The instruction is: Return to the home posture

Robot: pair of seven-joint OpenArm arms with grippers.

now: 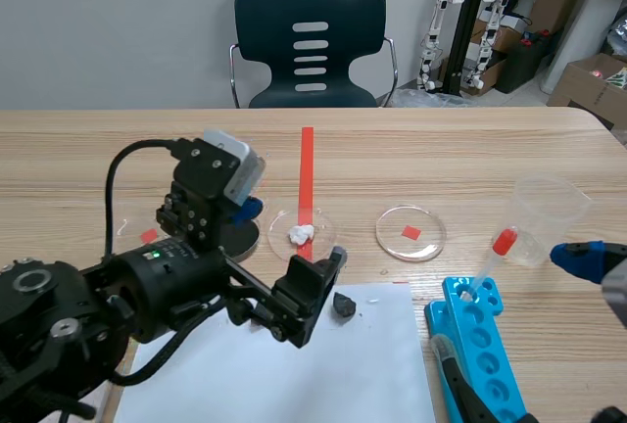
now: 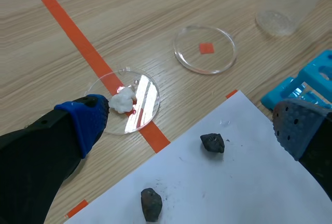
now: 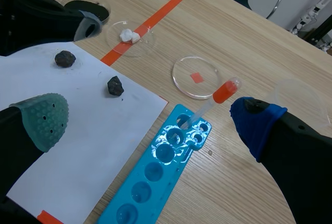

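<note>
Left hand open, fingers wide, over the white paper near a dark rock and a petri dish. Right hand open above the blue well rack on the counter.

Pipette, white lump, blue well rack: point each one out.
pipette (image 3: 224, 92), right wrist view, on its red bulb.
white lump (image 2: 122, 101), left wrist view, on its middle.
blue well rack (image 3: 170, 166), right wrist view, on its side rim.

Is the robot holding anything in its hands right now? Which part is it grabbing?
Nothing is held. The left gripper and the right gripper are both open, with nothing between their fingers.
</note>
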